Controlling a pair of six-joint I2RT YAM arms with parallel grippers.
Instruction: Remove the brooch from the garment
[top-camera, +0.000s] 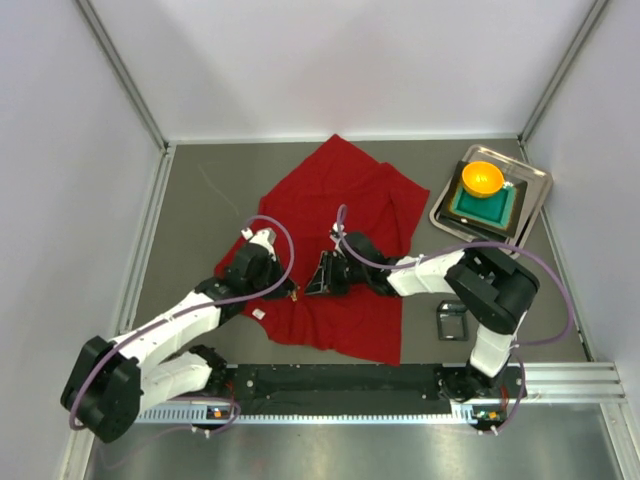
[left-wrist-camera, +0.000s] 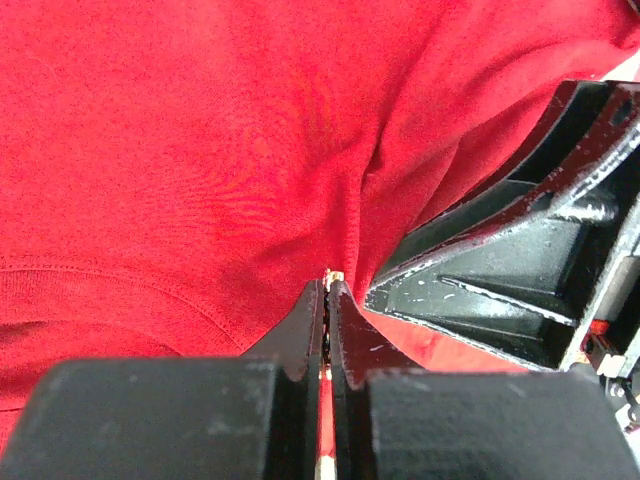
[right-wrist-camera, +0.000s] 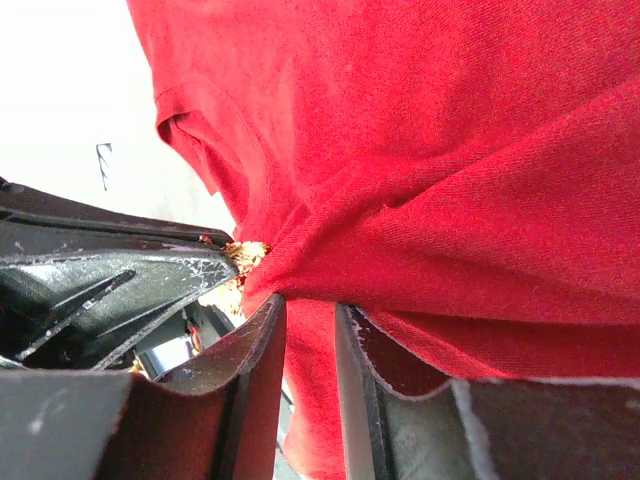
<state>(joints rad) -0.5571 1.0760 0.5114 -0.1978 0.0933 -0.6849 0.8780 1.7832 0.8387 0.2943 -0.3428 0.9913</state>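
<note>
The brooch (right-wrist-camera: 245, 252) sits on a puckered fold near the middle of the shirt (top-camera: 350, 200), right at the tips of the left pincer (left-wrist-camera: 328, 290); that pincer is clenched, its fingers pressed together with the pale ornament nipped between them. Just beside it, on the brooch's far side, the right pincer (right-wrist-camera: 310, 310) is partly open and holds nothing, the red cloth only showing beyond the gap between its fingers; the two pincers nearly touch, tip to tip. The shirt lies spread and rumpled on the grey bench (top-camera: 200, 200); well apart, at the far right, a metal tray (top-camera: 535, 185) holds an orange bowl (top-camera: 482, 178).
</note>
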